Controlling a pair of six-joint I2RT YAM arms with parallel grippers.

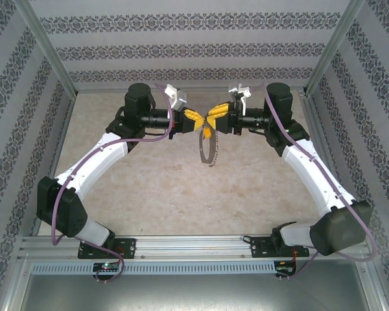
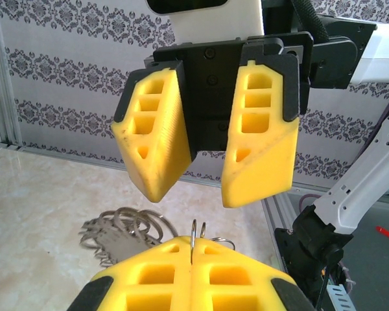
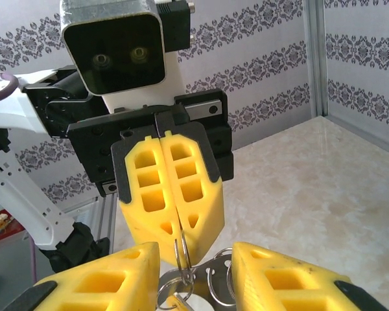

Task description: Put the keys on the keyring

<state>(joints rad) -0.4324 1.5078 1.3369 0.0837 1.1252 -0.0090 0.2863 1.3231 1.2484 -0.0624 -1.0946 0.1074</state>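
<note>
Keyring (image 1: 207,152) is hanging under the left gripper (image 2: 192,245), which is clenching its wire. Right gripper (image 3: 198,259) is facing the keyring, jaws spread, gripping nothing. Possible key (image 1: 207,133) is sitting at the keyring's top; threading looks unfinished

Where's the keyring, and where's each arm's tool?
keyring (image 2: 113,236), left wrist view, its bunch of keys.
left tool (image 3: 176,243), right wrist view, between its shut fingertips.
right tool (image 2: 200,197), left wrist view, midway between its open fingertips.
</note>
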